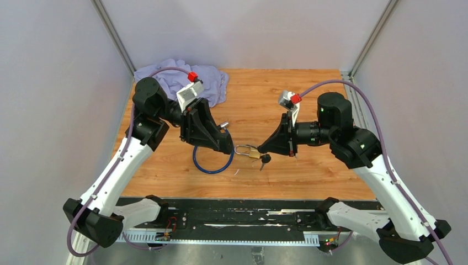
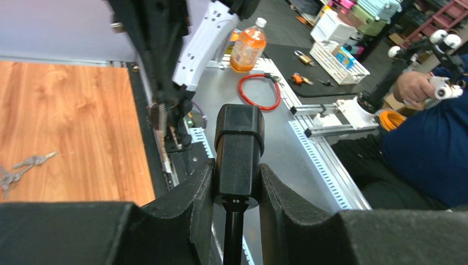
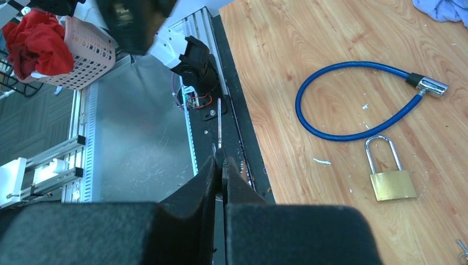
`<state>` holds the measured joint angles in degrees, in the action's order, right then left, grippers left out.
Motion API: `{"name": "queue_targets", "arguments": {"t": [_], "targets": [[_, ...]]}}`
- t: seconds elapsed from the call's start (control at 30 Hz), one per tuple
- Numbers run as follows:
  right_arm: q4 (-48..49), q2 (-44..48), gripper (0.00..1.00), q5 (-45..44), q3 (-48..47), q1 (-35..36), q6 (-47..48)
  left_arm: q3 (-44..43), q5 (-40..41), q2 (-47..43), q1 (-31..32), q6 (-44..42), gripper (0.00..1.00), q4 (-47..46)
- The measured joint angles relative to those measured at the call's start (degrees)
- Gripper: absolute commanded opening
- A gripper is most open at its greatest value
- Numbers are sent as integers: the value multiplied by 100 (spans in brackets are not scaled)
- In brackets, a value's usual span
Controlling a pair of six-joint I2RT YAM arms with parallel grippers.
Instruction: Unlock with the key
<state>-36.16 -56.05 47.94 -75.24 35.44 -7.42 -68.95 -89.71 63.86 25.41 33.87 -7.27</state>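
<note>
The brass padlock (image 3: 393,185) lies flat on the bench (image 1: 309,99), about the middle of its width and nearer to the near edge. Its shackle points to the blue cable (image 3: 347,138), which lies in a loop just beside it. The keys (image 1: 265,160) lie just beside the padlock on the other side. The left gripper (image 2: 237,176) grips a black block (image 2: 238,138) between its fingers. The right gripper (image 3: 219,165) hangs near the padlock with jaws pressed together; if they pinch something thin, I cannot tell. A cloth (image 1: 209,80) lies at the far left corner.
</note>
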Motion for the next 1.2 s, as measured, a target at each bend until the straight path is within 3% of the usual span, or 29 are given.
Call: {"name": "queue_targets", "arguments": {"t": [0.23,0.6,1.2], "targets": [[-527,-216,1,-304,-623,317,188,175,28,282,-647,70,0,-26],[-1187,-1187,1,-673,-1878,680,369,415,33,404,-693,76,0,-26],[-1539,-1539,1,-909,-2354,835,457,599,186,404,-691,20,0,-39]]}}
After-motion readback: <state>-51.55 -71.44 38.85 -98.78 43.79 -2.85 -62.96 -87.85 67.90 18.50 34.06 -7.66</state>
